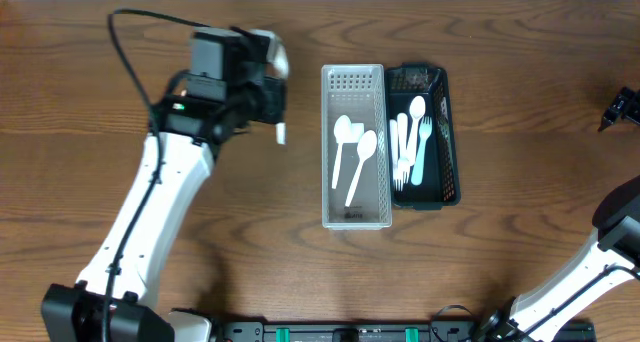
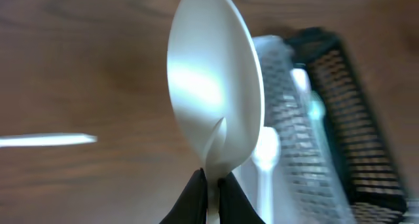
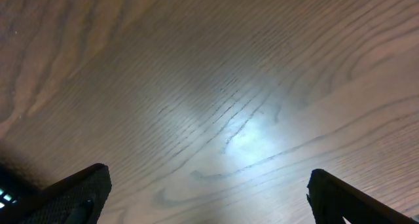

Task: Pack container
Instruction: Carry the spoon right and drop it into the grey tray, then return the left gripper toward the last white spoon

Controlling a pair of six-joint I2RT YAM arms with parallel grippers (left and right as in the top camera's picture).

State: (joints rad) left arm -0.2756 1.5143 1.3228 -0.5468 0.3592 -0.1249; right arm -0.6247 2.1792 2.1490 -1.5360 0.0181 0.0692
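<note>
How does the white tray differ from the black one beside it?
The white tray is pale and holds two white spoons; the black tray is dark and holds forks, white and light blue. The white tray is longer than the black tray. Both are perforated, oblong and lie side by side.

- Glossy, smooth white plastic on the spoon (image 2: pixel 213 86)
- Brown wood-grain desk (image 3: pixel 229 86), smooth with a soft sheen
- Perforated white plastic tray (image 1: pixel 353 80); dark latticed plastic basket (image 1: pixel 451 132)
</note>
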